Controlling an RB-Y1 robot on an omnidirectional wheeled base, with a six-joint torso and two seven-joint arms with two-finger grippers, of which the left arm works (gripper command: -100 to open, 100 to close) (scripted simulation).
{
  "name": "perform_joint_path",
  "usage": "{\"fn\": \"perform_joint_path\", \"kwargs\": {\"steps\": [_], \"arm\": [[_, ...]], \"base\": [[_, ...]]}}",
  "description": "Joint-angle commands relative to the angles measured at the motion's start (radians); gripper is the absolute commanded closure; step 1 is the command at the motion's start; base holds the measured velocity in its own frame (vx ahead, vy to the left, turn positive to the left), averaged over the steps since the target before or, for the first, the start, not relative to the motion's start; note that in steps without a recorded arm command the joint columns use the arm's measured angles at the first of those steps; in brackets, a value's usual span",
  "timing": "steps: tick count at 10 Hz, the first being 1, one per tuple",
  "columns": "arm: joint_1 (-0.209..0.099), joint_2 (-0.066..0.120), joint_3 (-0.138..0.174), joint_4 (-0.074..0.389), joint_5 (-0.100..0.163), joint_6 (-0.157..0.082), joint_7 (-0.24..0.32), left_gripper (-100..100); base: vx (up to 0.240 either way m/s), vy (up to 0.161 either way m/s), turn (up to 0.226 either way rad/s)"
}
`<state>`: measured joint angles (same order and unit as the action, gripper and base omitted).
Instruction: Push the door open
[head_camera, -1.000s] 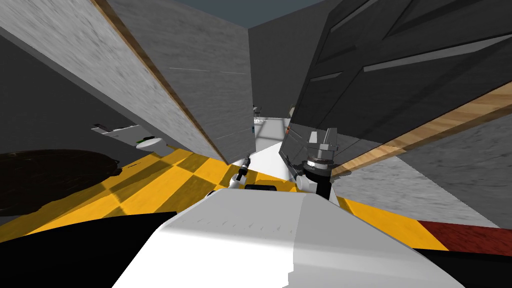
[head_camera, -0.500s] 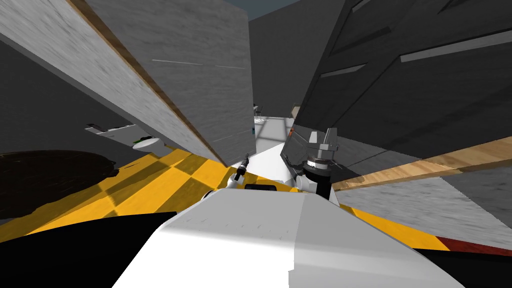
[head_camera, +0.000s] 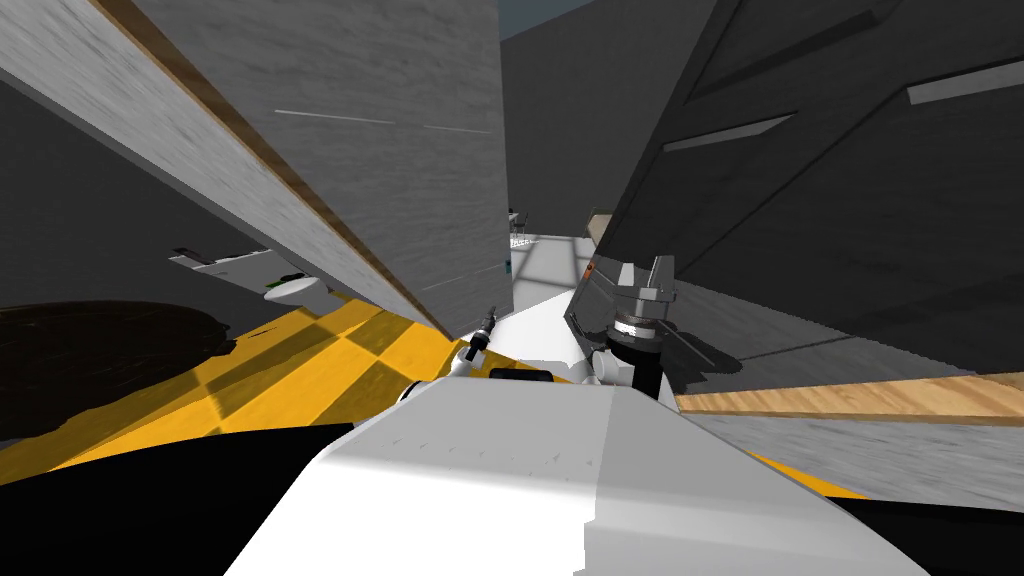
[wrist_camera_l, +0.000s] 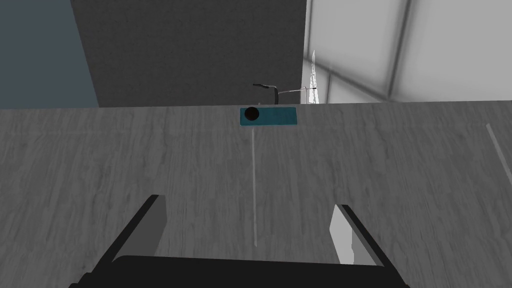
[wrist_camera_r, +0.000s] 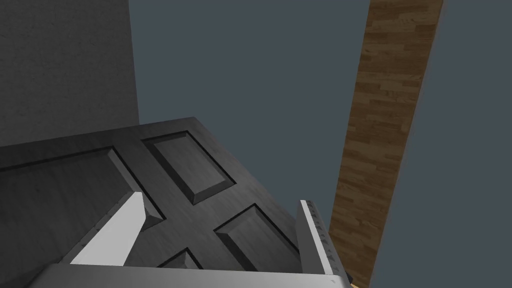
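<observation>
The dark grey panelled door (head_camera: 820, 200) stands swung open on my right in the head view. My right gripper (head_camera: 641, 272) is raised against its lower part, close to its free edge. In the right wrist view the door's recessed panels (wrist_camera_r: 190, 170) lie right behind the open right gripper (wrist_camera_r: 219, 199), which holds nothing. My left gripper (head_camera: 488, 325) is low by the doorway's left side. It is open (wrist_camera_l: 248, 201) and faces a grey wood-grain wall (wrist_camera_l: 150, 160) that carries a small teal plate (wrist_camera_l: 268, 116).
A grey wall with a wooden frame edge (head_camera: 300, 190) bounds the opening on the left, and a wooden frame strip (head_camera: 850, 398) lies on the right. A white floor (head_camera: 540, 260) shows through the gap ahead. Yellow checked floor (head_camera: 320, 360) and a white fixture (head_camera: 290, 290) lie to the left.
Part of the head view has shifted as I move forward into the doorway. The door has swung further away to the right, and the right wooden frame strip has dropped lower. Both grippers hold their pose.
</observation>
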<state>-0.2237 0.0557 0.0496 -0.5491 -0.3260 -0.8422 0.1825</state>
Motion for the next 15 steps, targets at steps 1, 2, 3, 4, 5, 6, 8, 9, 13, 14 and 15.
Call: {"fn": "perform_joint_path", "kwargs": {"steps": [1,2,3,4,5,6,8,9,13,14,15], "arm": [[0.002,0.010,0.005,-0.005,-0.018,-0.001,0.013,-100],[0.003,0.014,0.009,-0.006,-0.030,-0.002,0.020,-100],[0.003,0.019,0.013,-0.006,-0.041,-0.004,0.026,-100],[0.004,0.022,0.017,-0.007,-0.053,-0.006,0.033,-100],[0.004,0.025,0.022,-0.008,-0.065,-0.008,0.040,-100],[0.004,0.027,0.026,-0.008,-0.077,-0.010,0.047,-100],[0.005,0.030,0.035,-0.009,-0.102,-0.014,0.061,-100],[0.006,0.031,0.039,-0.010,-0.115,-0.016,0.069,-100],[0.007,0.028,0.057,-0.013,-0.165,-0.024,0.097,-100],[0.008,0.025,0.061,-0.013,-0.177,-0.026,0.104,-100],[0.008,0.022,0.065,-0.014,-0.189,-0.027,0.111,-100]], "base": [[0.190,-0.009,0.041],[0.181,-0.030,0.043],[0.181,-0.008,0.048],[0.222,0.017,0.048],[0.224,-0.005,0.045],[0.182,-0.029,0.063],[0.200,-0.029,0.049],[0.205,-0.027,0.055],[0.202,-0.015,0.051],[0.180,-0.027,0.048],[0.192,-0.036,0.055]]}}
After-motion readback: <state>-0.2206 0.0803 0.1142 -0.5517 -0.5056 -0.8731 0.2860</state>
